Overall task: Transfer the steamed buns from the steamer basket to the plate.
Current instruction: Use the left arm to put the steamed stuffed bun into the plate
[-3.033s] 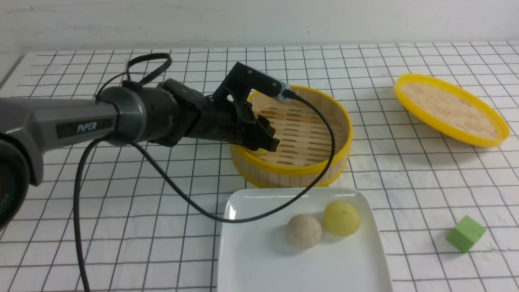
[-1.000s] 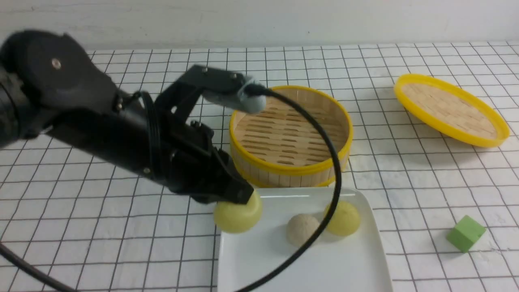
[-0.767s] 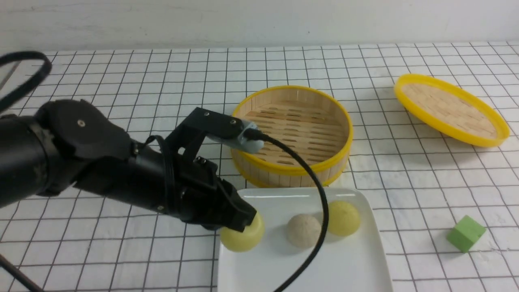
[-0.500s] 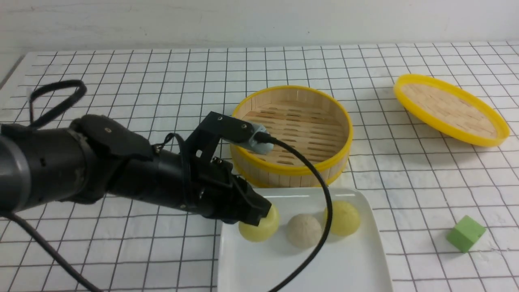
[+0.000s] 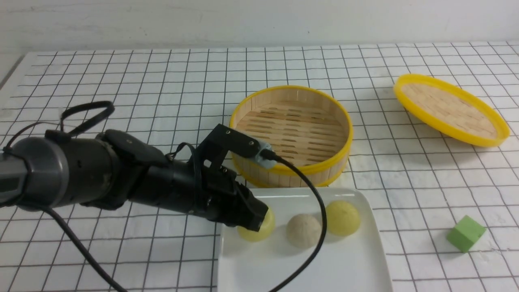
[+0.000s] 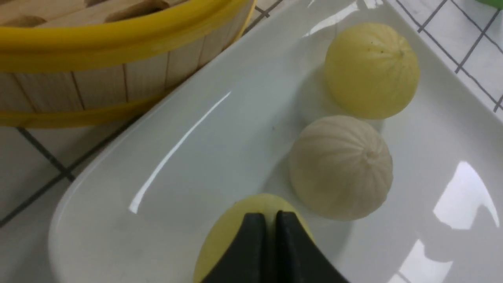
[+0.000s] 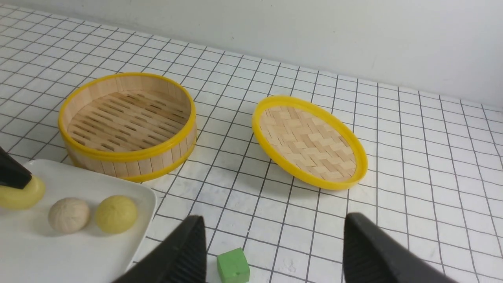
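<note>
My left gripper [image 5: 259, 220] is shut on a pale yellow bun [image 5: 256, 234] and holds it low over the left part of the white square plate [image 5: 324, 263]. The wrist view shows the jaws [image 6: 270, 216] pinched into this bun [image 6: 224, 243], nearly touching. An off-white bun [image 5: 303, 230] and a second yellow bun [image 5: 342, 217] sit side by side on the plate, right of the held one. The steamer basket [image 5: 290, 168] stands just behind the plate with no buns in it. My right gripper [image 7: 273, 220] is open and empty, out of the front view.
A shallow yellow-rimmed woven lid [image 5: 450, 108] lies tilted at the back right. A green cube [image 5: 465, 233] sits right of the plate, and shows below my right gripper in its wrist view [image 7: 233, 265]. The left arm's black cable [image 5: 320, 219] loops over the plate.
My left gripper lifted the yellow bun out of the basket, carried it forward to the plate's left side and lowered it. The other two buns have not moved.
</note>
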Robot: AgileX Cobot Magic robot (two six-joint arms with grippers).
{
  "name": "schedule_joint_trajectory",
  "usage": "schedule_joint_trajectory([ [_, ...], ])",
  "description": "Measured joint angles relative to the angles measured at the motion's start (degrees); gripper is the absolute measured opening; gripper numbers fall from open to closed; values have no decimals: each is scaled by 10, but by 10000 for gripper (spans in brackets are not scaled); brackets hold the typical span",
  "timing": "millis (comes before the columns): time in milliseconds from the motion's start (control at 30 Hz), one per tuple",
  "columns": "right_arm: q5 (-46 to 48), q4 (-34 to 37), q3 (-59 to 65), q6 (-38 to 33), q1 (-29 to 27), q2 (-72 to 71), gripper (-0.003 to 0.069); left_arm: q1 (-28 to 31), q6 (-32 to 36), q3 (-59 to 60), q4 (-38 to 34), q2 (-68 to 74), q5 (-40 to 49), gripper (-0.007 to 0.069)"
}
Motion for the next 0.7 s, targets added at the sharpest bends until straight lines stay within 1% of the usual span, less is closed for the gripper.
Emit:
schedule_joint_trajectory([
  [33, 0, 0, 0, 0, 0, 0, 465, 0, 0, 0, -1, 0, -1, 41],
  [167, 0, 1, 0, 0, 0, 0, 465, 0, 13, 0, -3, 0, -2, 120],
  [200, 0, 1, 0, 0, 0, 0, 465, 0, 13, 0, -3, 0, -2, 125],
  [233, 0, 2, 0, 0, 0, 0, 465, 0, 14, 0, -3, 0, -2, 153],
  [267, 0, 2, 0, 0, 0, 0, 465, 0, 15, 0, -3, 0, -2, 206],
  [300, 0, 2, 0, 0, 0, 0, 465, 0, 15, 0, -5, 0, -4, 235],
  [333, 0, 2, 0, 0, 0, 0, 465, 0, 15, 0, -6, 0, -4, 235],
  [367, 0, 2, 0, 0, 0, 0, 465, 0, 15, 0, -10, 0, -5, 270],
  [433, 0, 3, 0, 0, 0, 0, 465, 0, 15, 0, -22, 0, -6, 308],
  [467, 0, 3, 0, 0, 0, 0, 465, 0, 15, 0, -23, 0, -6, 310],
  [500, 0, 4, 0, 0, 0, 0, 465, 0, 15, 0, -39, 0, -6, 324],
  [633, 0, 5, 0, 0, 0, 0, 465, 0, 15, 0, -66, -11, -5, 328],
  [700, 0, 5, 0, 0, 0, 0, 465, 0, 16, -3, -78, -44, -4, 330],
])
